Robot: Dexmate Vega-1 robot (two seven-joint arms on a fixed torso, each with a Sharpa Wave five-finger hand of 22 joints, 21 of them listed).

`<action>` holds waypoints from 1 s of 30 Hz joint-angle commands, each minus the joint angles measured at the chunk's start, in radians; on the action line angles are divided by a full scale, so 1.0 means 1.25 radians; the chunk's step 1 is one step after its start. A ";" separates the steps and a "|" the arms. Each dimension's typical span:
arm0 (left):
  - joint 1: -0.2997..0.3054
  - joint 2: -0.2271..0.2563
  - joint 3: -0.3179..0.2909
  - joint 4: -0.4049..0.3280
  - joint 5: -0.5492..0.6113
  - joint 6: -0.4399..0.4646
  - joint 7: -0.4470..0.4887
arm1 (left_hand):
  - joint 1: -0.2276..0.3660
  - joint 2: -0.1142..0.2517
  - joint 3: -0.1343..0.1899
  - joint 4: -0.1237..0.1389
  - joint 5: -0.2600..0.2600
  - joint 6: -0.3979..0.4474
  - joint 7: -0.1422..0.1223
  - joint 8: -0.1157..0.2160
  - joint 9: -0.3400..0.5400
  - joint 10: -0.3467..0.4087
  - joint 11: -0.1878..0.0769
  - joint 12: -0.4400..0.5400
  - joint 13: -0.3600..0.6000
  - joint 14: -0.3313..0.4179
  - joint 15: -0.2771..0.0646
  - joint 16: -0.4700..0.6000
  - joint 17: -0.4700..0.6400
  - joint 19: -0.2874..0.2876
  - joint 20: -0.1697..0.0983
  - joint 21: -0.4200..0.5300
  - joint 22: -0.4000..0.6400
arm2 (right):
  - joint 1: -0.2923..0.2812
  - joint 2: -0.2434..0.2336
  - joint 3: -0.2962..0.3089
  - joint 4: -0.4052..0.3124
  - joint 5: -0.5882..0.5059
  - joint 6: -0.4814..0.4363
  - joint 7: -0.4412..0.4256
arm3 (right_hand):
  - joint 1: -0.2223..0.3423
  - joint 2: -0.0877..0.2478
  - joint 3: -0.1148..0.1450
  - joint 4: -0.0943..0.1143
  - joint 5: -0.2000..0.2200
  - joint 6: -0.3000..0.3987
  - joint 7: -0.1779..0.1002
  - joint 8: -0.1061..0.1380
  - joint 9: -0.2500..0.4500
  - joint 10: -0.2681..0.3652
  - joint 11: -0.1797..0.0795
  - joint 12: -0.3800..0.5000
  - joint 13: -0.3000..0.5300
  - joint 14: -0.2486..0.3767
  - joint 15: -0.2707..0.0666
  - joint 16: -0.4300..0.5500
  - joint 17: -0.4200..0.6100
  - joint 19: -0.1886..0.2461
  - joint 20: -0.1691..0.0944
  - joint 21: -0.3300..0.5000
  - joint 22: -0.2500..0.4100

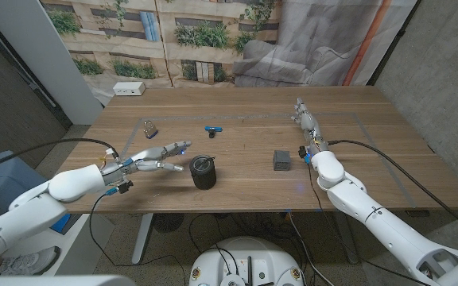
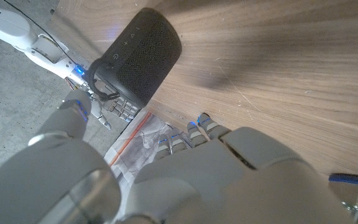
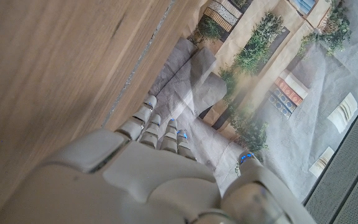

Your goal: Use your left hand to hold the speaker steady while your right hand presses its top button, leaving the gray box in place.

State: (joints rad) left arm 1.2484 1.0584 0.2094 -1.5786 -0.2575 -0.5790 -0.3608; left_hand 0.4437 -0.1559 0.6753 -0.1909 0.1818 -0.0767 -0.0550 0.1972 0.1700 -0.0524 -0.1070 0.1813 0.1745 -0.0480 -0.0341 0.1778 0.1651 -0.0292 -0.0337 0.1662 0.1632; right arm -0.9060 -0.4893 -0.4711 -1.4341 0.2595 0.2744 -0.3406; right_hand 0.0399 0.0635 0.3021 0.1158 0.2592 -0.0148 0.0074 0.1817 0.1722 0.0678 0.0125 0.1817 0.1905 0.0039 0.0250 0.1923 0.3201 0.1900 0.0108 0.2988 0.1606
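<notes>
On the brown wooden counter [image 1: 245, 171] the small black round speaker [image 1: 203, 171] stood near the front edge, with the little dark gray box [image 1: 281, 160] well apart on its right side. The left hand [image 1: 153, 156] reached toward the speaker with fingers spread, holding nothing and not touching it. The left wrist view showed the speaker's woven mesh skin and a strap loop, which the head view did not. The right hand [image 1: 307, 127] stood past the box, fingers straight, holding nothing. A small blue thing [image 1: 213, 129] lay farther back.
</notes>
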 commanded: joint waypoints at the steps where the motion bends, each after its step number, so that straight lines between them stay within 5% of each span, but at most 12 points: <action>1: -0.103 -0.040 0.100 0.101 0.071 -0.101 0.005 | 0.013 -0.005 -0.005 0.003 0.010 -0.002 0.001 0.003 0.004 -0.002 0.000 0.003 0.003 -0.002 -0.065 0.000 0.003 -0.016 -0.112 0.001 0.001 | -0.002 0.008 -0.005 0.030 -0.022 0.038 -0.005 | -0.004 0.005 0.002 -0.005 0.002 -0.008 0.002 0.000 0.003 -0.004 0.001 0.006 0.001 -0.002 0.000 0.004 0.000 0.006 0.004 -0.004 0.003; 23: -0.238 -0.087 0.222 0.230 0.147 -0.203 -0.030 | 0.056 -0.016 -0.039 0.006 0.041 -0.119 0.021 -0.012 0.005 -0.098 0.022 -0.008 0.004 -0.083 -0.038 -0.008 0.005 -0.091 -0.097 0.004 0.002 | -0.005 0.024 -0.012 0.071 -0.042 0.087 -0.006 | -0.005 0.008 0.003 -0.004 0.002 -0.013 0.006 0.001 0.003 -0.008 0.001 0.006 0.000 -0.004 0.002 0.005 -0.006 0.008 0.006 -0.016 0.003; 30: -0.291 -0.123 0.253 0.313 0.181 -0.272 -0.030 | 0.062 -0.014 -0.040 0.006 0.044 -0.126 0.022 -0.010 0.006 -0.105 0.021 -0.007 0.004 -0.089 -0.037 -0.007 0.005 -0.092 -0.090 0.006 0.002 | -0.009 0.023 -0.016 0.078 -0.054 0.094 -0.010 | -0.005 0.008 0.002 -0.004 0.002 -0.013 0.006 0.001 0.003 -0.007 0.002 0.007 0.000 -0.004 0.002 0.006 -0.007 0.009 0.007 -0.019 0.003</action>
State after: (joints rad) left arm 0.9746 0.9562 0.4645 -1.3120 -0.1104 -0.7860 -0.3921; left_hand 0.5080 -0.1756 0.6294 -0.1838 0.2313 -0.1681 -0.0285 0.1847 0.1748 -0.1669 -0.0786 0.1770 0.1745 -0.1503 -0.0358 0.1733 0.1650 -0.1344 -0.0354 0.1663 0.1632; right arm -0.9074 -0.4641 -0.4823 -1.3532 0.2109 0.3766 -0.3467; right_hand 0.0306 0.0727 0.3020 0.1158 0.2592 -0.0236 0.0164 0.1818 0.1747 0.0625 0.0179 0.1817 0.1908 0.0039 0.0250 0.1923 0.3107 0.1972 0.0181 0.2757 0.1606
